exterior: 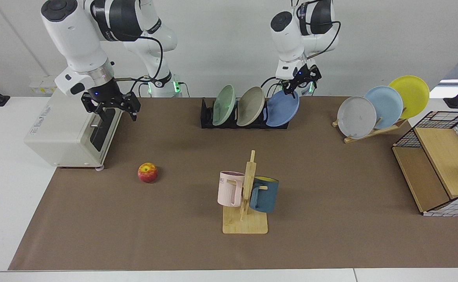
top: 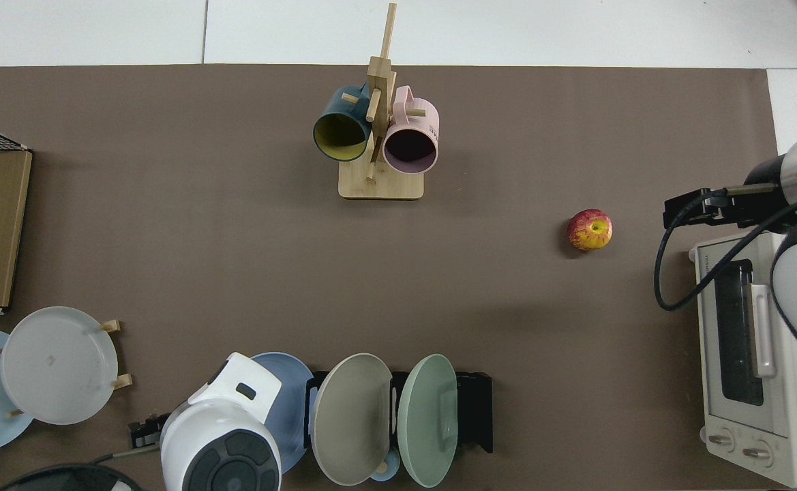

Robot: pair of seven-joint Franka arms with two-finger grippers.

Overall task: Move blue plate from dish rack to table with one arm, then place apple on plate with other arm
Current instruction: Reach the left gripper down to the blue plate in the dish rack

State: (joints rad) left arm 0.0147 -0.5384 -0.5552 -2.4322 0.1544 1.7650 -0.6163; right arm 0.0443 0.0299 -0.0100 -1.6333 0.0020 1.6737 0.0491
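The left gripper [exterior: 300,83] hangs at one o'clock, wrist tilted, fingers parted. The right gripper [exterior: 111,106] waits at ten o'clock, pointing down, fingers spread wide.
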